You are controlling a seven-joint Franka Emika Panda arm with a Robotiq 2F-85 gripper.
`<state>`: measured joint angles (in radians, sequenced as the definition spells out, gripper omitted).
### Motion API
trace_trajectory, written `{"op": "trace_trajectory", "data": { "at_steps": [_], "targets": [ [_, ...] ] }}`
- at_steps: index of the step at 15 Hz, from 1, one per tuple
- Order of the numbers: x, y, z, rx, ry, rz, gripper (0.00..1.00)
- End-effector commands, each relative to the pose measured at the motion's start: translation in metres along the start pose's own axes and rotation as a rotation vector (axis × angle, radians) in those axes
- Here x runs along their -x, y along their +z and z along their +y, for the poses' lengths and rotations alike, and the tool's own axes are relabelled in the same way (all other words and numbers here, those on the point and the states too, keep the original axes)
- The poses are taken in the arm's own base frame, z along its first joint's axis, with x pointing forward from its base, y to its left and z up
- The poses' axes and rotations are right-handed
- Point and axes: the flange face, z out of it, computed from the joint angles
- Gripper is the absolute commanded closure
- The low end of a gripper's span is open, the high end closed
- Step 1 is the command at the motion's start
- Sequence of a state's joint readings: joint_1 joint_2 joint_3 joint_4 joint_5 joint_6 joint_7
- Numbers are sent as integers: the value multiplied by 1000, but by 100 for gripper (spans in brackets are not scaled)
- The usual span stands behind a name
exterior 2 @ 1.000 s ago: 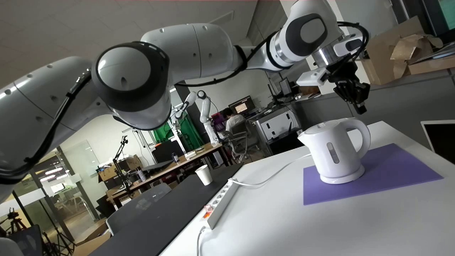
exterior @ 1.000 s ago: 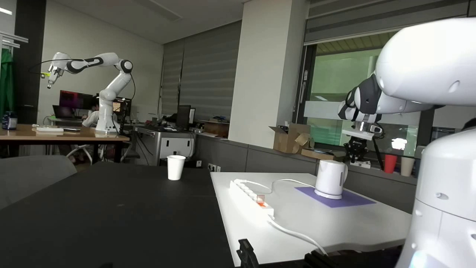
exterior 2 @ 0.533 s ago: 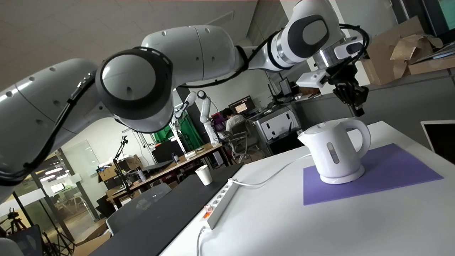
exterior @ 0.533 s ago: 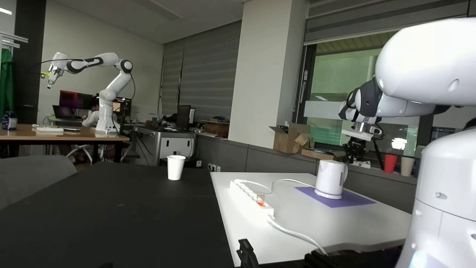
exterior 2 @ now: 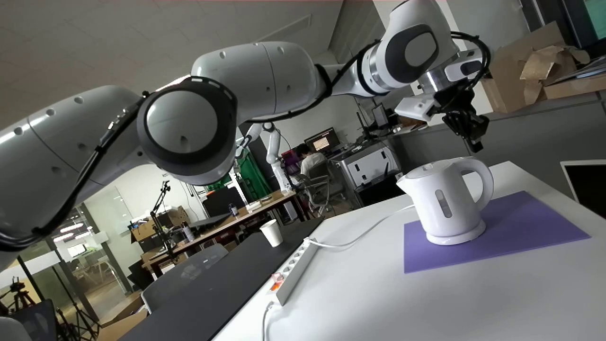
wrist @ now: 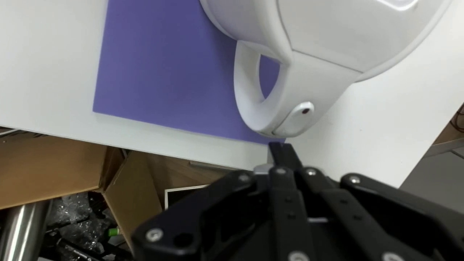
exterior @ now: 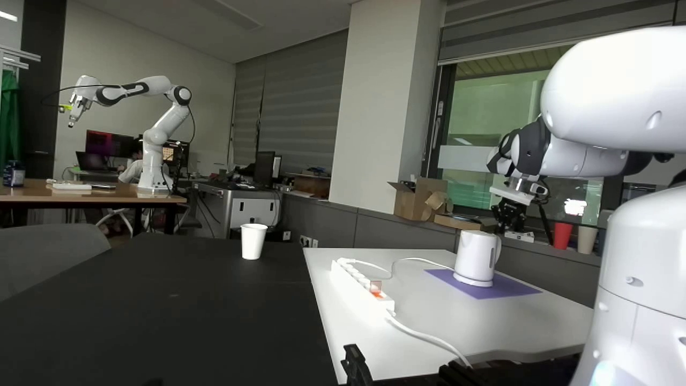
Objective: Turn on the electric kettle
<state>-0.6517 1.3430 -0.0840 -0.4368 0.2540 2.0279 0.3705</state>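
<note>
The white electric kettle (exterior 2: pixel 442 203) stands upright on a purple mat (exterior 2: pixel 535 232), and it also shows in an exterior view (exterior: pixel 475 257). In the wrist view, the kettle (wrist: pixel 333 32) fills the upper right, with its handle (wrist: pixel 248 87) pointing toward me. A small white switch (wrist: pixel 294 117) with a dark red dot sits on top of the handle. My black gripper (wrist: pixel 281 145) is shut, fingertips together and holding nothing. The fingertips appear just past the handle's outer end in the wrist view. In an exterior view, my gripper (exterior 2: pixel 475 146) is above the handle, apart from it.
A white power strip (exterior 2: pixel 293 274) lies at the white table's edge, with a cord (exterior 2: pixel 364 234) running to the kettle. A white cup (exterior 2: pixel 271 233) stands on the black table (exterior: pixel 161 311). A cardboard box (wrist: pixel 47 170) lies beyond the table edge. Red (exterior: pixel 563 236) and beige cups stand by the window.
The arm's elbow has lowered in an exterior view. My gripper has shifted slightly toward the kettle, staying above the handle. The kettle has not moved, and the gripper stays shut.
</note>
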Motion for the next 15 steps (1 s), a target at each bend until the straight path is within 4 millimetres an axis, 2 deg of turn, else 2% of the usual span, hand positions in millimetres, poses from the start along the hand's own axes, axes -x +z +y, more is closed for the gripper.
{"op": "trace_trajectory", "data": {
  "at_steps": [1,15],
  "targets": [
    [-1,-1,-2,-26,40,20,100],
    [2,17,0,-44,56,42,100]
  ]
}}
